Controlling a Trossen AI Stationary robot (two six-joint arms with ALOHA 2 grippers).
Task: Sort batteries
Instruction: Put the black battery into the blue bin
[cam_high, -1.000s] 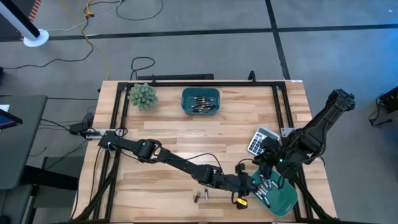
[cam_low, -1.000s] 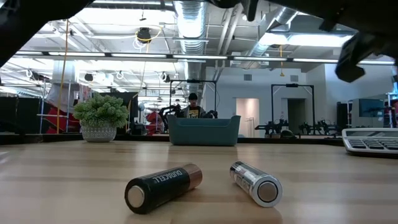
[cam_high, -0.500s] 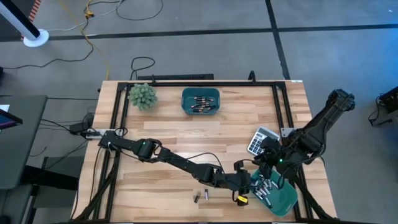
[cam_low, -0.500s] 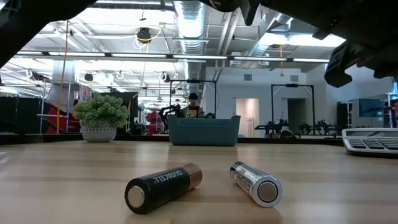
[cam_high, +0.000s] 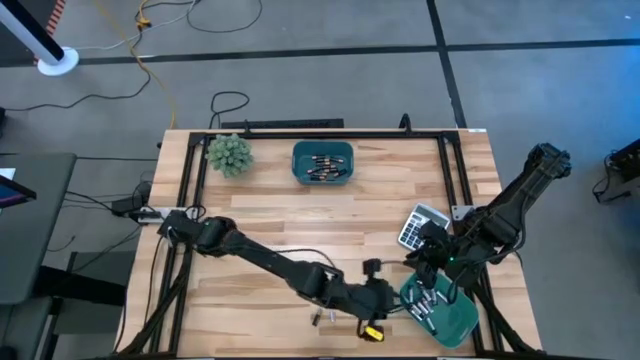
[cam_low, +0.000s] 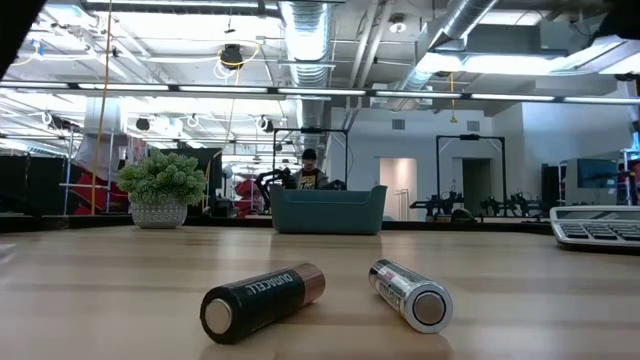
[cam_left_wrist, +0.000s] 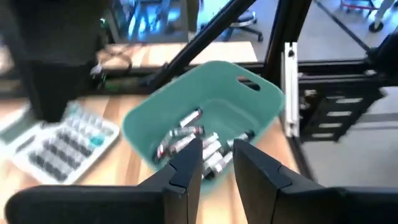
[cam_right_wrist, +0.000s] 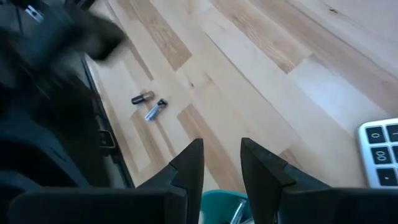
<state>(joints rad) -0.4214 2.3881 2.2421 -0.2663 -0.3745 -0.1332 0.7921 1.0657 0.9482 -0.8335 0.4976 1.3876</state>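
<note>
Wooden table (cam_high: 300, 215), two loose batteries (cam_low: 325, 295) in low view, left tool (cam_left_wrist: 217, 158) and right tool (cam_right_wrist: 222, 163) slightly parted, empty.

The high view looks straight down on the whole pale wooden table (cam_high: 300, 215). The low view sits at tabletop height, close behind two loose cylindrical batteries (cam_low: 325, 293), facing the far teal plastic bin (cam_low: 329, 210). Each wrist view looks forward past its own dark fingers; the right one shares those batteries (cam_right_wrist: 150, 104).
</note>
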